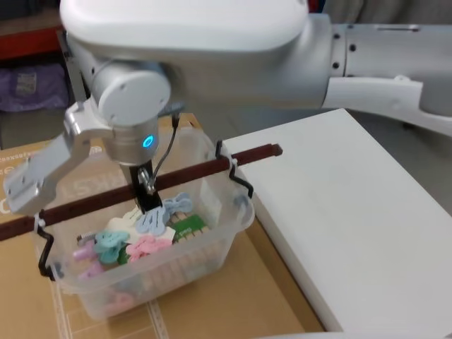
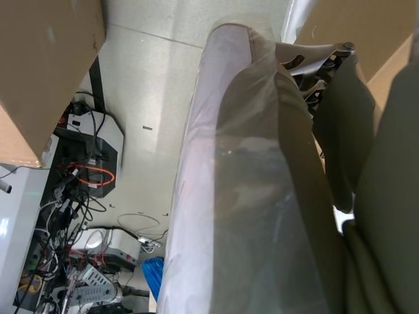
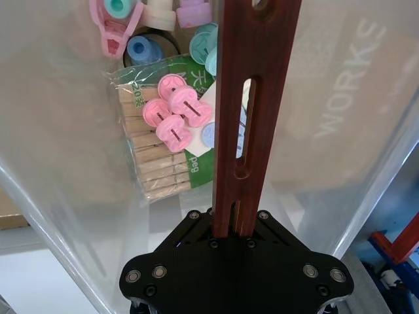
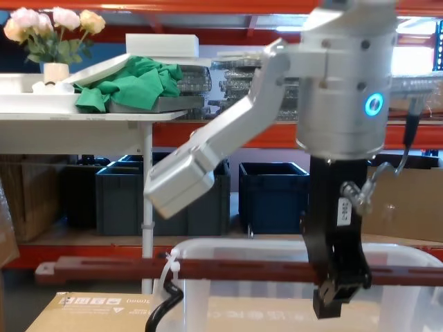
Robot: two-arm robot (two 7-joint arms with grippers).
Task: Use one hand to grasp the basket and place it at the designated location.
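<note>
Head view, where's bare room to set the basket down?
The white table, right of the basket, is bare across its visible top. Inside the basket, pegs crowd the floor, and the right gripper clamped on the handle blocks the middle.

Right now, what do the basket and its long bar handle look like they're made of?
Basket: translucent milky plastic, smooth, faintly glossy; the clips inside show through its wall. Bar handle: dark reddish-brown, matte, with cut slots; maybe wood or coated metal, I can't tell. The right end effector, matte black with screw heads, is shut on it.
</note>
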